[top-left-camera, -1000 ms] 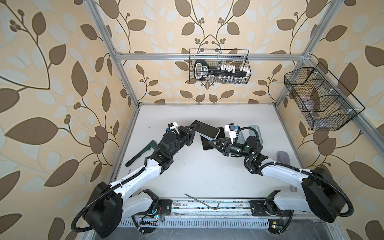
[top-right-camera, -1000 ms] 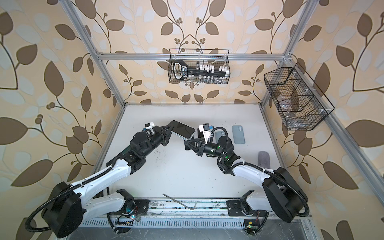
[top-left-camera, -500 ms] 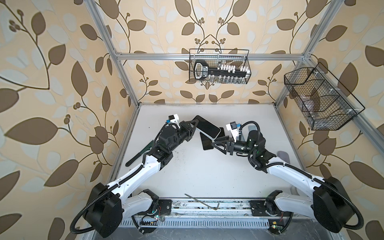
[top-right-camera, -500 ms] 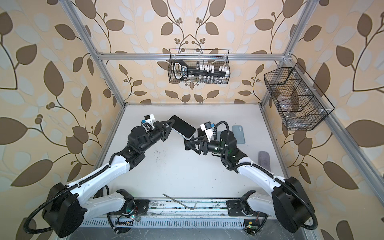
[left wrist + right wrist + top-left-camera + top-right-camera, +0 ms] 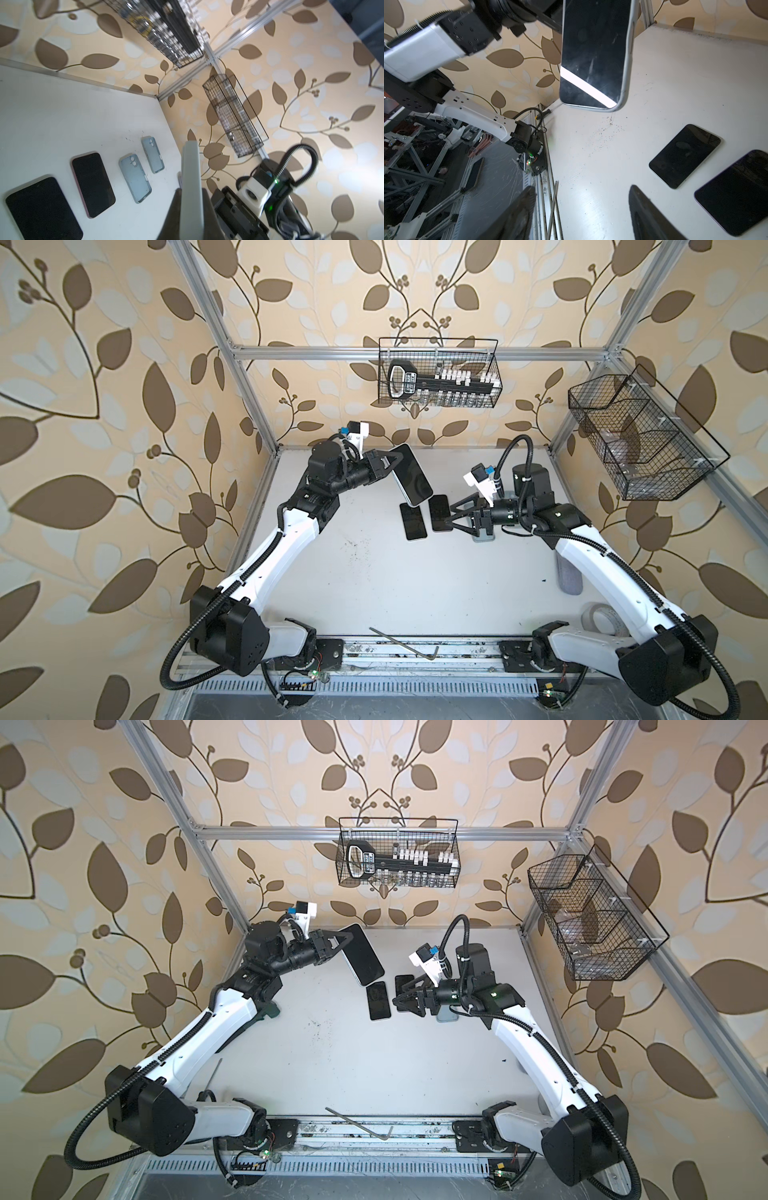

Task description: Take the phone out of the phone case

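A phone with a dark screen [image 5: 593,54] sits in a grey phone case [image 5: 191,166]. It is held tilted in the air over the back of the table, and both top views show the phone [image 5: 412,476] [image 5: 365,960]. My left gripper [image 5: 392,460] [image 5: 345,939] [image 5: 191,193] is shut on the cased phone's edge, one finger on each face. My right gripper [image 5: 451,520] [image 5: 397,1002] [image 5: 579,218] hangs open and empty well above the table, to the right of the held phone and apart from it.
Two bare phones [image 5: 413,521] [image 5: 439,512] lie face up below the held one. Two empty blue-grey cases [image 5: 135,178] [image 5: 152,154] lie beside them. An Allen key [image 5: 403,649] lies on the front rail. A grey cylinder [image 5: 569,576] and a tape roll [image 5: 602,620] lie at the right. Wire baskets [image 5: 438,379] [image 5: 640,439] hang on the walls.
My right gripper has opened and drawn back to the right, away from the phone's end. The left gripper has lifted the cased phone higher and further back.
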You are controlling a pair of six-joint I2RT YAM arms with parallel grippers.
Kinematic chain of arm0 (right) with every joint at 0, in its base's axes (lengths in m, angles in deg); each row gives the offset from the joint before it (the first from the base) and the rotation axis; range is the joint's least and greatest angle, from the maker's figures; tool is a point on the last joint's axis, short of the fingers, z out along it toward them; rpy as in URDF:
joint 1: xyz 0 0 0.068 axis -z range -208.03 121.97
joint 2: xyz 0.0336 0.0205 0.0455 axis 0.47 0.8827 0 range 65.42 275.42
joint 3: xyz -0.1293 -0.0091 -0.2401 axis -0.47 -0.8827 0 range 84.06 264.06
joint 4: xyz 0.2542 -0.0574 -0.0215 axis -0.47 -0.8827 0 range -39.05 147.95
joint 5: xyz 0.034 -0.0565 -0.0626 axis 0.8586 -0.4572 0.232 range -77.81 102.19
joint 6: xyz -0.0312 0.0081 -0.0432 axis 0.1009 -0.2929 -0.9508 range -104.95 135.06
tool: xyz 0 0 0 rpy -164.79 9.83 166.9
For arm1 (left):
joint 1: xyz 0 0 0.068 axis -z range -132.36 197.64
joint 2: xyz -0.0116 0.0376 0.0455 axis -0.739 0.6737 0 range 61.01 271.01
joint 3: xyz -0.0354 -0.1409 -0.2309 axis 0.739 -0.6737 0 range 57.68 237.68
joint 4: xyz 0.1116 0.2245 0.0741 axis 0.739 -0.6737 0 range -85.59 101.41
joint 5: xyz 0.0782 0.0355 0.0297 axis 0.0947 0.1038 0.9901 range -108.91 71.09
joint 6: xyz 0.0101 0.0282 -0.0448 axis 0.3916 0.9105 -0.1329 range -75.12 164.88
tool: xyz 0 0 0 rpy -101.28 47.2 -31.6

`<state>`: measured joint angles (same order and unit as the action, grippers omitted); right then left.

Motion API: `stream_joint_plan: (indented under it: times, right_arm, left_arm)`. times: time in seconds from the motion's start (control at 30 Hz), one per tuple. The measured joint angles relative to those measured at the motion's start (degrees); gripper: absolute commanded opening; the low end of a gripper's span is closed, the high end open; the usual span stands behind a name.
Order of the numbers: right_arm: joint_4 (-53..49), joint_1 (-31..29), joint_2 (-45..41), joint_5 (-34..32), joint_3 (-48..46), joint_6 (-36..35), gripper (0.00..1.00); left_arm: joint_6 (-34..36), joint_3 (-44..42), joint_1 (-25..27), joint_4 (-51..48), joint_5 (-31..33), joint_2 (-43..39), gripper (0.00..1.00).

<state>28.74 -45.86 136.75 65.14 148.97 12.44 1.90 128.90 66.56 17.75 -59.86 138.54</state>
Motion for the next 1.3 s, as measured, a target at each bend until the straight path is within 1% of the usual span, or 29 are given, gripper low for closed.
stream_joint_plan:
  times: [0.1,0.17,0.23,0.3,0.43,0.53,0.7,0.83,1.03,1.2,1.23,1.3]
  right_arm:
    - [-4.6,-0.1,2.7,-0.2,1.7,-3.2,0.66]
    - [-6.3,-0.5,3.5,-1.4,1.7,-4.4,0.65]
    - [-7.3,-1.6,3.6,-2.6,1.7,-5.2,0.61]
    - [-7.7,-2.6,3.6,-3.0,1.9,-5.9,0.55]
    - [-7.9,-4.1,3.7,-3.0,2.4,-7.0,0.52]
    - [-7.9,-5.0,3.8,-3.0,3.3,-7.7,0.51]
    - [-8.1,-5.9,4.8,-2.9,4.9,-8.8,0.47]
    - [-8.6,-6.3,5.8,-2.4,6.5,-9.6,0.42]
    - [-9.4,-6.3,6.7,-0.7,7.2,-10.2,0.35]
    - [-9.8,-6.3,6.8,0.7,7.8,-10.6,0.3]
    - [-9.8,-6.3,6.8,1.0,8.0,-10.7,0.28]
    - [-9.8,-6.3,6.9,1.8,8.3,-10.8,0.25]
  left_arm:
    - [5.5,4.4,0.2,-3.6,-5.8,2.3,0.0]
    - [8.4,5.7,0.2,-5.7,-8.8,2.9,0.0]
    - [10.5,6.0,0.2,-7.1,-11.3,3.1,0.0]
    - [11.9,6.0,0.2,-8.2,-13.1,3.2,0.0]
    - [13.7,6.0,0.4,-9.2,-15.7,3.3,0.0]
    - [14.5,6.0,1.2,-9.1,-16.7,3.3,0.0]
    - [14.9,6.0,2.7,-9.1,-17.9,3.3,0.0]
    - [15.1,5.6,3.0,-8.2,-18.5,3.3,0.0]
    - [14.9,5.3,3.3,-6.8,-18.6,3.3,0.0]
    - [14.7,5.0,3.3,-5.9,-18.7,3.3,0.0]
    - [14.6,4.9,3.5,-5.8,-18.7,3.3,0.0]
    - [14.5,4.7,3.7,-5.7,-18.8,3.3,0.0]
